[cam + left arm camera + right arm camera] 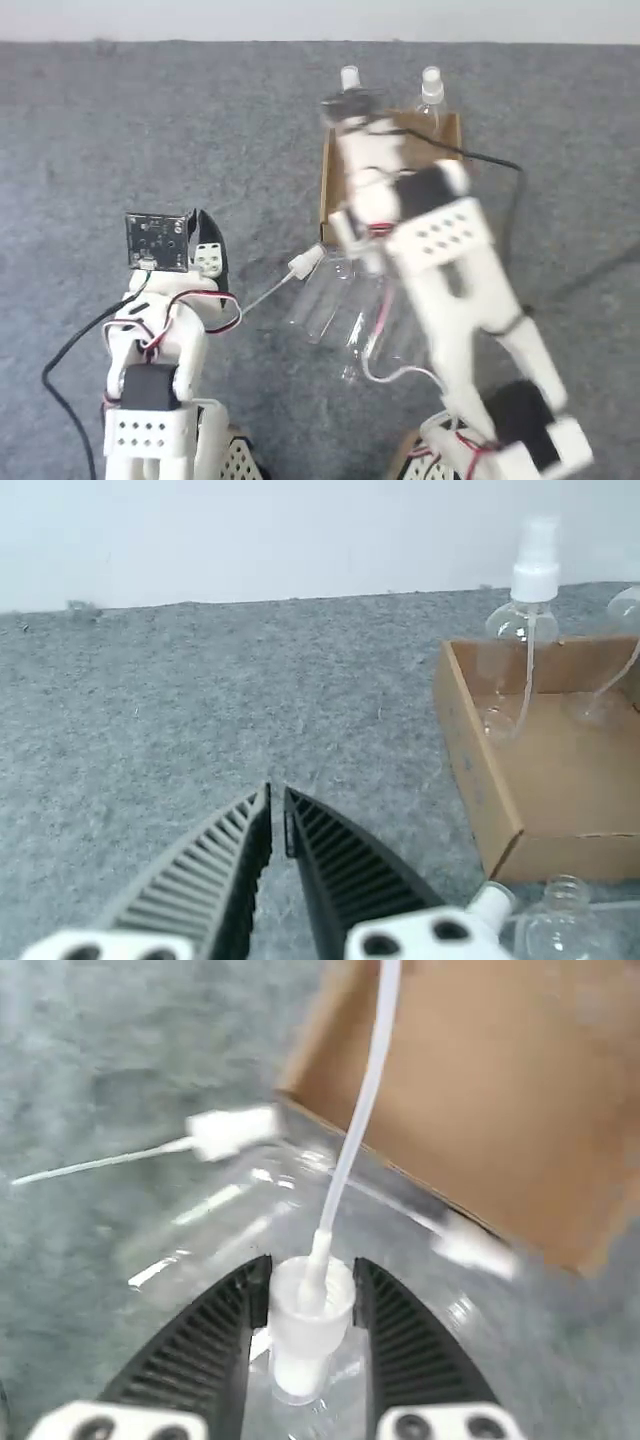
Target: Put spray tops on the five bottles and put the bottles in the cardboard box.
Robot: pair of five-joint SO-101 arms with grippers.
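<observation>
The right gripper (310, 1265) pinches a white spray top (308, 1310), its tube pointing toward the cardboard box (480, 1090), above clear bottles (220, 1220) lying on the grey carpet (150, 120) just beside the box. The left gripper (278, 805), its fingers almost pressed together on nothing, is near a loose spray top (305, 263). Two capped bottles (431, 90) stand in the box.

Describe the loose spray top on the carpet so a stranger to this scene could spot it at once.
Find the cardboard box on the grey carpet. Just off its near corner on the left arm's side lies the loose spray top, beside clear bottles lying down. Unlike the held spray top in the right gripper, nothing grips it, and its thin tube trails bare.
</observation>
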